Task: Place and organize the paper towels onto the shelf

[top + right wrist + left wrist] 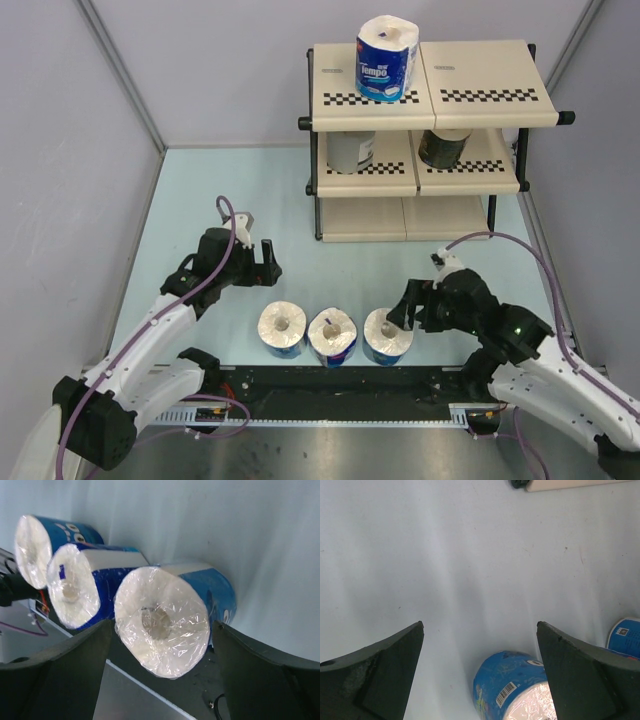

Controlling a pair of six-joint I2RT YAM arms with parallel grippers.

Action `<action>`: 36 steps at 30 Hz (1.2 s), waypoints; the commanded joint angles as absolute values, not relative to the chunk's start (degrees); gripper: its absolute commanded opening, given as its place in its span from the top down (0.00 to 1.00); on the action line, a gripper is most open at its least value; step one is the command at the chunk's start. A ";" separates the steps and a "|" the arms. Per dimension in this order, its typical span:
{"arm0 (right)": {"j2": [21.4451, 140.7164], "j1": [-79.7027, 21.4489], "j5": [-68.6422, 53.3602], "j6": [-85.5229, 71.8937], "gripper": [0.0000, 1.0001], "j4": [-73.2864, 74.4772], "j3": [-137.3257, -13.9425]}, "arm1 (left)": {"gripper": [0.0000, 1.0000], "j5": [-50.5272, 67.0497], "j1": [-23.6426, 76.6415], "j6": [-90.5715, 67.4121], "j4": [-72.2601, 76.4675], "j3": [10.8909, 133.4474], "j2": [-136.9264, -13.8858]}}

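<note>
Right gripper (162, 625), jaws spread wide and holding nothing, nears the rightmost paper towel roll (200, 586) of three standing on the table (250, 200), well short of the shelf (480, 95); light, squashy and slick-wrapped, it probably suits a gentle squeeze across its round sides.

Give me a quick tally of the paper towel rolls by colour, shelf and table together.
Blue-wrapped white rolls: 4, one on top of the shelf, three on the table
Grey roll: 1, middle tier
Dark roll: 1, middle tier
Total: 6
</note>
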State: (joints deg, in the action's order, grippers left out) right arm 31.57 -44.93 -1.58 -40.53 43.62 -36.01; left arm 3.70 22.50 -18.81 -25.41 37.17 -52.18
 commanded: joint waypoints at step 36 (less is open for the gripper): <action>52.99 -74.80 32.52 -60.03 0.20 52.74 -44.47 | 0.00 4.39 22.94 -17.93 -24.52 38.76 -52.03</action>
State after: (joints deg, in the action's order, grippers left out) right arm 48.82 -74.63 33.58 -60.40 54.17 -43.64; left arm 3.70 22.50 -18.81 -25.41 37.17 -52.36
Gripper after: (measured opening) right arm 0.798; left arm 0.996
